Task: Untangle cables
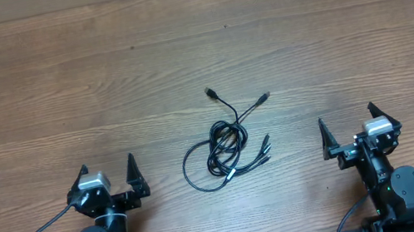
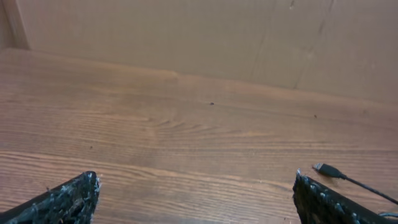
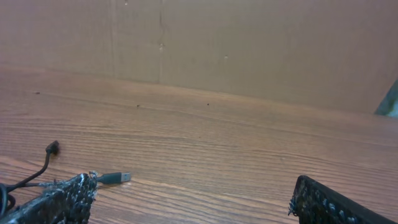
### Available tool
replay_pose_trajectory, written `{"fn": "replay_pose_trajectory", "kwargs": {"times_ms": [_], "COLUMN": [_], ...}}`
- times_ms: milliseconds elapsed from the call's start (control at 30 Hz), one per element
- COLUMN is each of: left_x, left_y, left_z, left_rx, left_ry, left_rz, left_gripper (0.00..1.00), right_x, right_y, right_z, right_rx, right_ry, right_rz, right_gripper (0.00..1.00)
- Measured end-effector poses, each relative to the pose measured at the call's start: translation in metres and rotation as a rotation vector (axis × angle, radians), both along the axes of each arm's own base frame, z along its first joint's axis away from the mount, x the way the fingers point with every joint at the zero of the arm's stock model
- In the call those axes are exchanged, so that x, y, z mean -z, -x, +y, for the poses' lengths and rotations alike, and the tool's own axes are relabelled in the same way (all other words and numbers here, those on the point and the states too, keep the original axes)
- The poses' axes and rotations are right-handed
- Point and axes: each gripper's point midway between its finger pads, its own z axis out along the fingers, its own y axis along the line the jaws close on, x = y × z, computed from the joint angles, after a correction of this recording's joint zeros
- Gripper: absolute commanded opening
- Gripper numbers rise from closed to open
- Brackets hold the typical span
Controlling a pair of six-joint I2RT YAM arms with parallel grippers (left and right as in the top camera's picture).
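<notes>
Overhead | cables (image 1: 221,142) lie tangled on table (image 1: 33,86), between both grippers, touching neither | left gripper (image 1: 106,163) spread wide, empty | right gripper (image 1: 345,115) spread wide, empty

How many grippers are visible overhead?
2: left gripper at bottom left, right gripper at bottom right, both open, the cables lying between them. None seems hidden.
</notes>
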Motion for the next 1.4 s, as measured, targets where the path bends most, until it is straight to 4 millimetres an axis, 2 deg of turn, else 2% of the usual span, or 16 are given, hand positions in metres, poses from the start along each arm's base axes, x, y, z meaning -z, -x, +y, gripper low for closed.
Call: {"fn": "replay_pose_trajectory", "kwargs": {"times_ms": [667,1067,1400], "left_x": [-0.006,0.015,-0.004], "left_y": [0.005,-0.010,-0.006], "left_z": [-0.001,-0.012,-0.017], "left_rx": [0.017,0.092,0.134], "left_ry": [-0.048,-0.042,-0.047], "left_rz": [0.098,0.367,0.507], "left_gripper": [0.99,1.00,0.99], "right_x": [0.000,0.000,0.000], "right_y": [0.000,0.000,0.000], "right_z": [0.000,0.000,0.000], "right_rx": [0.000,0.000,0.000], "right_ry": [0.000,0.000,0.001], "right_rz": [0.000,-0.002,-0.001], "right_gripper": [1.00,1.00,1.00]}}
